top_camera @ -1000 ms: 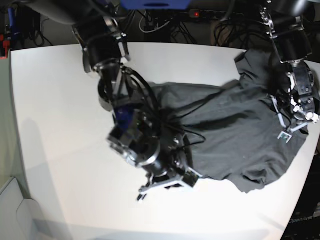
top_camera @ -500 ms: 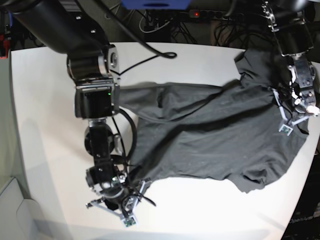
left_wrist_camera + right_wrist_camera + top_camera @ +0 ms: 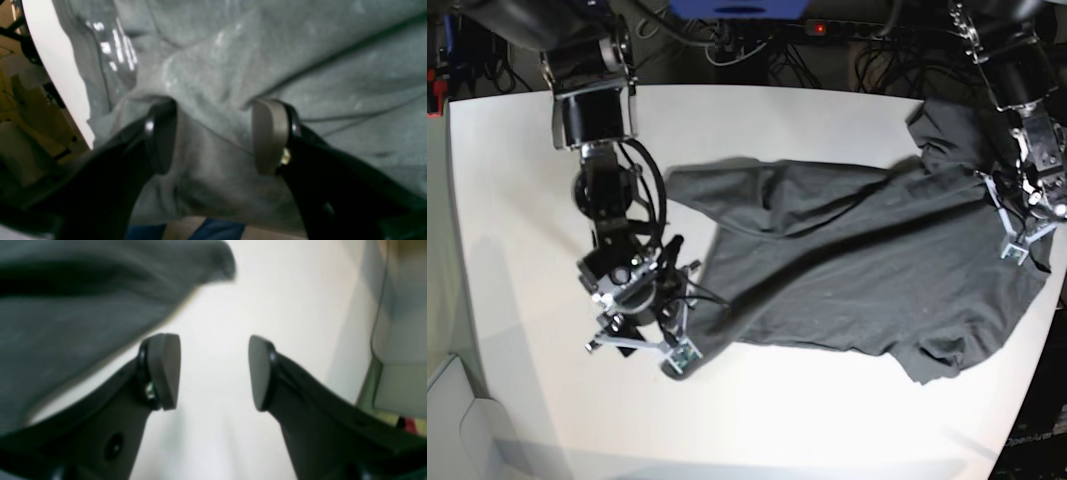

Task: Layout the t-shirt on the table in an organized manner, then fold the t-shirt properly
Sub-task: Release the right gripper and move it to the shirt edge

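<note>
Although the large, smooth white desk (image 3: 517, 200) leaves open room on the right arm's side, the dark charcoal-grey short-sleeved cloth t-shirt (image 3: 857, 270) lies crumpled toward the left arm's edge, where one corner seems to overhang the rim. Its long axis runs roughly from one arm to the other. The right tool (image 3: 213, 373) is released, its jaws spread over bare desk, with the shirt's near corner just beside it. The left tool (image 3: 217, 136) hovers above the cloth, jaws apart, with fabric bunched beneath them.
</note>
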Controlling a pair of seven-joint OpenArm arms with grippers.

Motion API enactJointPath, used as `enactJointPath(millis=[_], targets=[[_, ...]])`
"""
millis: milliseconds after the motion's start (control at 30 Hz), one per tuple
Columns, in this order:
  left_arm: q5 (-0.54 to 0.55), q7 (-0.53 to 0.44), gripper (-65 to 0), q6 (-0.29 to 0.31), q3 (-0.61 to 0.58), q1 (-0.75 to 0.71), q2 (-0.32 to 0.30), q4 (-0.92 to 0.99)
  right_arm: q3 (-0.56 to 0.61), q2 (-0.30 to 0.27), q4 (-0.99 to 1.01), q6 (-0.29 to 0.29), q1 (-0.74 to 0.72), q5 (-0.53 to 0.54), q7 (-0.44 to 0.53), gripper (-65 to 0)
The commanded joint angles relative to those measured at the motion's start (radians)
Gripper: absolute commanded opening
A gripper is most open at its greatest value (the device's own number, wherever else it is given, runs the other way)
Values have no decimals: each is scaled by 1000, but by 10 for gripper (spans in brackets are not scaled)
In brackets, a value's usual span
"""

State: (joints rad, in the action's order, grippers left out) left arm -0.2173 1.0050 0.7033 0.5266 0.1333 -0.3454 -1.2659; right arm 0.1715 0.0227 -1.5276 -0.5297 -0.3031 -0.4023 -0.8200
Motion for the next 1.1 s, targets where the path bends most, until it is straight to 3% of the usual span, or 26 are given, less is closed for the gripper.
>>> enactJointPath(millis=[0, 133, 333, 567, 767, 1000, 1067], targets=[[-3, -4, -298, -5, 5, 21, -19, -18, 4, 4, -72, -45, 12, 1, -12, -315], [3, -1, -298, -5, 7, 36, -16, -61, 7, 6, -224, -168, 123, 1, -98, -315], [3, 8, -298, -5, 13, 42, 35, -243, 33, 1, -293, -168, 247, 1, -111, -319], [-4, 117, -298, -5, 13, 33, 107, -389, 58, -23, -273, -168, 351, 7, -108, -319], [0, 104, -298, -5, 13, -28, 124, -335, 58, -30, -178, -168, 348, 7, -106, -319], [-6, -16, -298, -5, 83, -74, 119, -199, 56, -30, -17, -168, 321, 3, -28, -322], [-6, -35, -298, -5, 112, -79, 119, -162, 56, -30, -3, -168, 324, 3, -9, -354]])
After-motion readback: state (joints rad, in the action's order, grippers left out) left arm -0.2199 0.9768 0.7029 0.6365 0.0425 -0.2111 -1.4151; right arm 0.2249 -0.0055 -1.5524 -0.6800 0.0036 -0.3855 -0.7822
